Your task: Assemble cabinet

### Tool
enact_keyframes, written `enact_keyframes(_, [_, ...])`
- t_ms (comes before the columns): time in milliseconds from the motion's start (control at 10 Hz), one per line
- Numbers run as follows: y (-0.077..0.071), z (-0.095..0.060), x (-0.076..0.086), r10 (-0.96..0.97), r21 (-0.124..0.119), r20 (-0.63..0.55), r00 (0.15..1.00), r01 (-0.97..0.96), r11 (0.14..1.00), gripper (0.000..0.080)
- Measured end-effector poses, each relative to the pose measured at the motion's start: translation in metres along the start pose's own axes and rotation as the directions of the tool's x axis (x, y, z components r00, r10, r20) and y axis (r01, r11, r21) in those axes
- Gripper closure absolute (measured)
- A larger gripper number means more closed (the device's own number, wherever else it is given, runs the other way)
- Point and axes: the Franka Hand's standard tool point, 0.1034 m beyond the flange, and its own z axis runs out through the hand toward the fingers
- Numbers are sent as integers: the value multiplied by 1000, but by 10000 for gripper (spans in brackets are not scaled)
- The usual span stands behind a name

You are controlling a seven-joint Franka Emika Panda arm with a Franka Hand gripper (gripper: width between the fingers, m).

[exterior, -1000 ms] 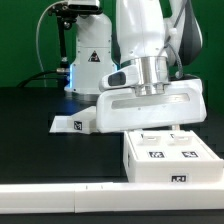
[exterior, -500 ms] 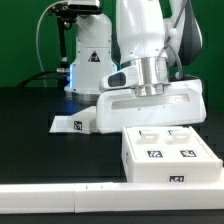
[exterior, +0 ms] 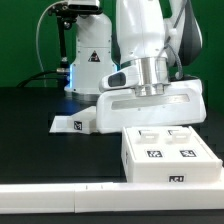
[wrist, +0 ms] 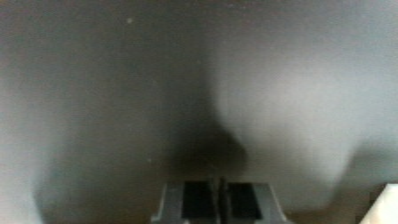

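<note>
Fingers pressed together on nothing, the gripper (wrist: 217,188) hovers farther behind the long white rail (exterior: 60,200) than the cabinet body (exterior: 168,152) just beside that rail, so it likely must open before grasping the body's wall.

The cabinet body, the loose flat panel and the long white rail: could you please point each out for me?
cabinet body (exterior: 170,148): exterior view, on its four-panelled top face.
flat panel (exterior: 68,125): exterior view, on the white surface beside its tag.
long white rail (exterior: 50,198): exterior view, on its top face.
</note>
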Motion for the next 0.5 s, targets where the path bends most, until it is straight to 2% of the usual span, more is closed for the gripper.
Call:
enact_keyframes(200, [-1, -6, 2, 2, 2, 14, 1000, -2, 1000, 798])
enact_keyframes(500, [-1, -2, -3, 3, 3, 25, 1000, -3, 1000, 786])
